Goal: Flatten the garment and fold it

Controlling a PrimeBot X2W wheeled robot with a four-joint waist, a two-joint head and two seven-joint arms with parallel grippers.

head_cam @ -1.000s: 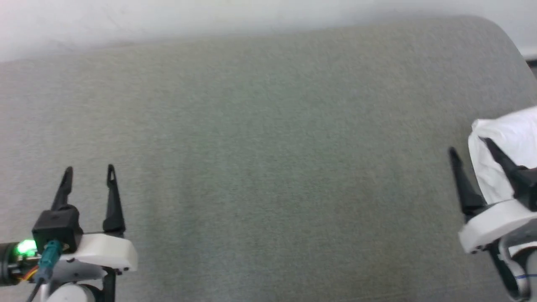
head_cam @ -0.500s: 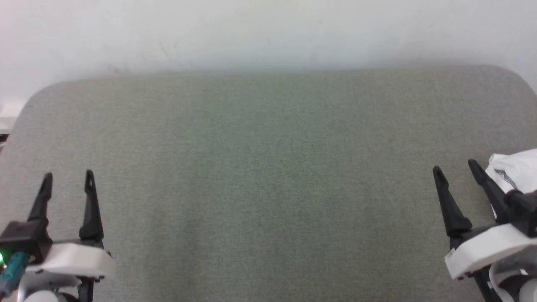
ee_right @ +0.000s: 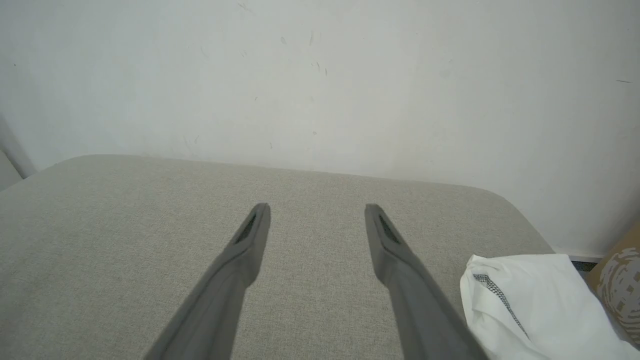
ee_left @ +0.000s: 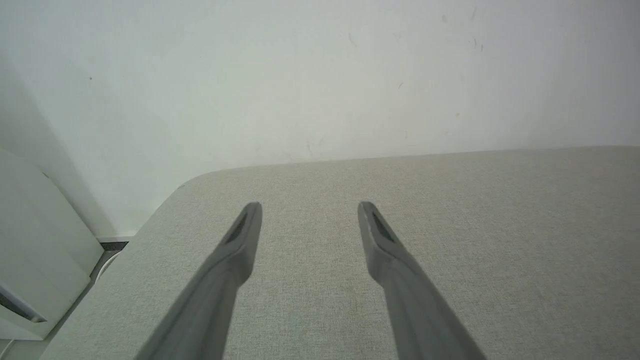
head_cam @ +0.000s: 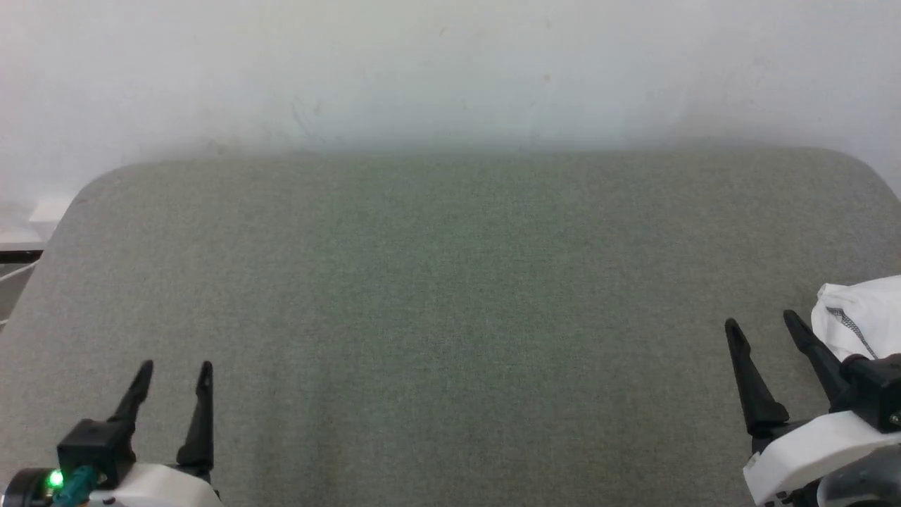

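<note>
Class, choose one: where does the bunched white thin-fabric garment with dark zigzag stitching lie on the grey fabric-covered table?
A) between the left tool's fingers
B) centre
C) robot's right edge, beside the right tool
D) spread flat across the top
C: the bunched white thin-fabric garment lies at the grey table's right edge, beside the open right tool.

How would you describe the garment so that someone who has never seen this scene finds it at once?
Start at the wide grey-green fabric-covered surface. Follow it to its right edge, just to the right of the open right gripper. There lies the garment, a crumpled white heap with a dark zigzag stitch line, the one white cloth against the plain grey-green.
</note>
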